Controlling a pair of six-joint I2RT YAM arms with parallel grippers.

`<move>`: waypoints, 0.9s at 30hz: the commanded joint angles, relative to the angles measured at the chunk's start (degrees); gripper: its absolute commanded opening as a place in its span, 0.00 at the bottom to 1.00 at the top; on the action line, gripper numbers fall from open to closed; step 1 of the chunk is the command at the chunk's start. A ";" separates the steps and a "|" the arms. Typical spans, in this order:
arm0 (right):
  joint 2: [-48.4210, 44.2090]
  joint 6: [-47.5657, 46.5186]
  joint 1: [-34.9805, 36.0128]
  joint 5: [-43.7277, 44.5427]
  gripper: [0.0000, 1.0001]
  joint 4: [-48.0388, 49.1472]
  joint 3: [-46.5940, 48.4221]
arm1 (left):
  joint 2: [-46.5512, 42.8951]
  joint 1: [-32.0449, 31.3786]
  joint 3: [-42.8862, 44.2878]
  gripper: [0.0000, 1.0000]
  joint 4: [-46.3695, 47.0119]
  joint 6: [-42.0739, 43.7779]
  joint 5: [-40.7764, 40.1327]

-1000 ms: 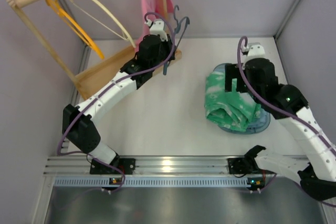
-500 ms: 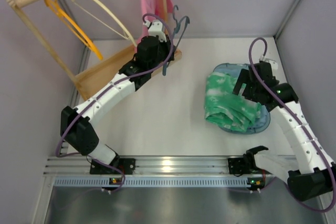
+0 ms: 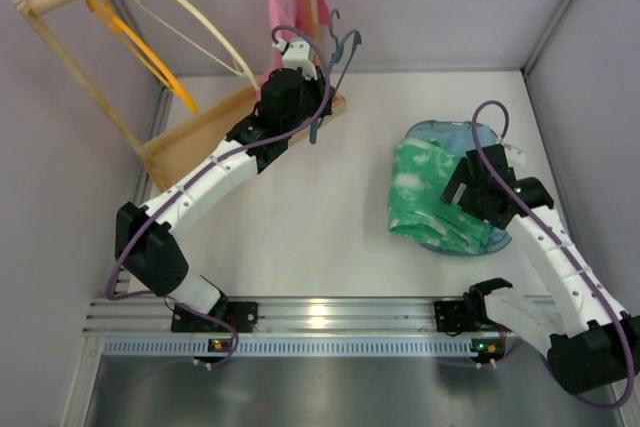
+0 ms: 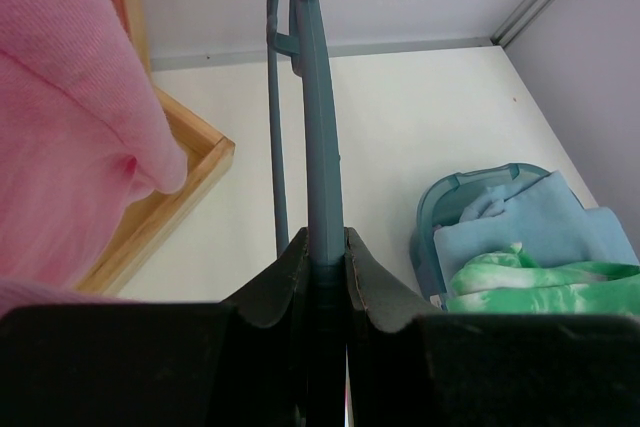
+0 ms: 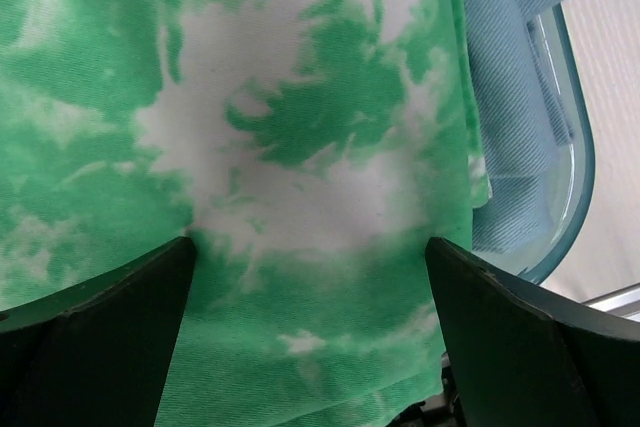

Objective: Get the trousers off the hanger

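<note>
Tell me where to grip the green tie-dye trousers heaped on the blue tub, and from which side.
Come straight down from above and pinch the thick folded middle of the trousers. They lie limp and bunched over the tub and light-blue cloth, so a side approach would likely meet the rim. The right end effector hangs open over them.

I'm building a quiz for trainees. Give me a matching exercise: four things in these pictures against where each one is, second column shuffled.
1. trousers
2. hanger
3. pink cloth
4. light-blue cloth

A. hanging beside the wooden frame
B. in the tub, under another cloth
C. clamped between the left fingers
D. piled on top of the tub

Pairs: 1-D, 2-C, 3-A, 4-B
</note>
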 commanded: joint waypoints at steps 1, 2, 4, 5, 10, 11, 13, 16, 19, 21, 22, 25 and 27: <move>-1.39 1.36 -1.03 1.56 1.00 0.37 -2.20 | -1.57 0.08 0.66 0.00 4.43 0.10 0.20; -0.95 1.36 -1.03 2.43 0.99 1.24 -2.72 | -1.39 0.08 0.83 0.00 4.43 0.10 0.20; 0.10 0.40 -1.29 2.18 0.99 2.56 -2.55 | -1.30 0.08 0.92 0.00 4.43 0.10 0.55; 0.71 -1.08 -1.47 2.35 0.99 3.70 -1.51 | -1.21 0.08 0.92 0.00 4.43 0.10 0.55; 5.28 -8.38 -4.44 5.68 0.99 3.97 3.59 | -1.39 0.08 0.92 0.00 4.43 0.45 0.29; 5.55 -11.26 -5.15 5.78 1.00 4.50 3.86 | -1.56 0.00 0.92 0.00 4.43 0.71 0.03; 5.29 -13.30 -8.04 4.21 0.99 7.38 3.17 | -1.83 0.00 0.75 0.00 4.43 0.89 -0.15; 3.98 -16.56 -11.39 -0.53 0.99 10.21 2.54 | -1.92 0.08 0.83 0.00 4.43 1.15 -0.50; 2.57 -19.02 -11.58 -0.99 0.99 10.83 4.21 | -2.00 0.00 0.92 0.00 4.43 1.41 -0.59; 2.56 -20.61 -11.84 -1.51 0.99 11.00 4.39 | -2.00 0.00 0.83 0.00 4.61 1.41 -0.68; 3.09 -21.22 -12.28 -2.73 0.99 11.35 4.04 | -1.92 0.08 0.75 0.00 4.78 1.41 -0.68; 4.14 -21.05 -12.98 -5.11 0.97 13.99 0.37 | -2.27 0.08 0.48 0.00 4.78 1.41 -0.59; 4.41 -20.79 -13.24 -5.91 0.94 15.92 -0.88 | -2.53 0.08 0.39 0.00 4.78 1.59 -0.77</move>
